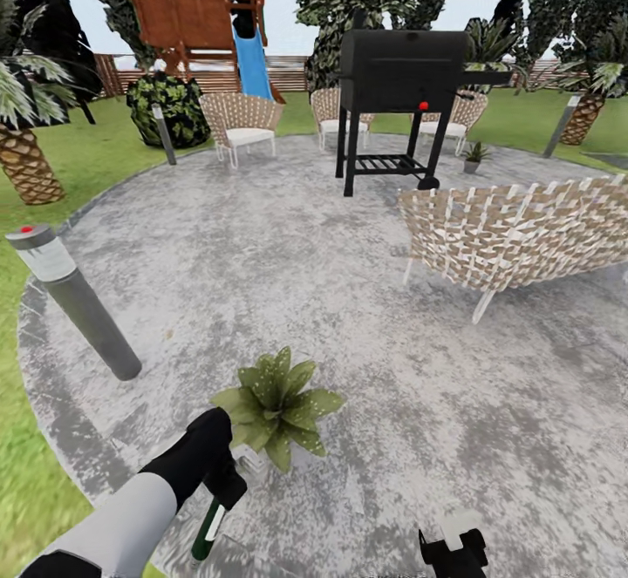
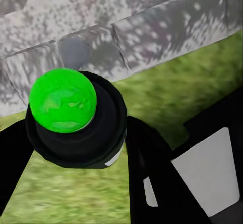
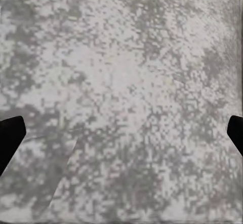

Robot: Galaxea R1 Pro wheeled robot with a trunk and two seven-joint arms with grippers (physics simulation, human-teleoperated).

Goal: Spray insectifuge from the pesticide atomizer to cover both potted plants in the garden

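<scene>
A round, mottled grey stone patio spreads across a green lawn, ringed by woven wicker chairs and a black barrel grill. Near its front edge, beside a grey bollard light, sits a low speckled-leaf potted plant. Just beside the plant, the left gripper is clamped on the slim dark pesticide atomizer, whose bright green tip points up toward the wrist camera. The right gripper hangs over bare stone, fingers spread wide apart, holding nothing.
</scene>
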